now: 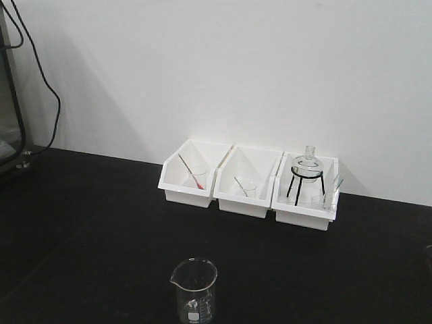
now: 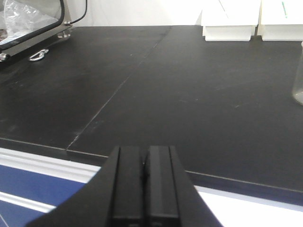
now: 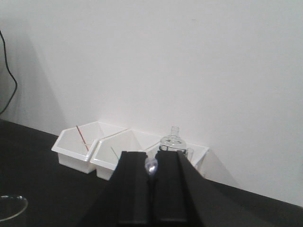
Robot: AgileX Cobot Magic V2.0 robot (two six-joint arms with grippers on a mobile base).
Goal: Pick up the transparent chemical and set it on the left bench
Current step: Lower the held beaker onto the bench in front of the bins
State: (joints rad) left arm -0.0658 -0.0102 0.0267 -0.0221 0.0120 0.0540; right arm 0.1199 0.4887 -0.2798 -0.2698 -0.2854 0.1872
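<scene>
The right tool (image 3: 150, 158), low centre of its wrist view, is clamped on the clear dropper pipette (image 3: 150, 166), only its bulb showing so its long axis is unclear, with the black counter (image 3: 33, 161) below, while the left tool (image 2: 144, 151) is pressed together and empty.

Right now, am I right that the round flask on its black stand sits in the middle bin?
Not quite: the flask on its black stand sits in the right-hand bin, not the middle bin; the front-facing view shows it.
</scene>
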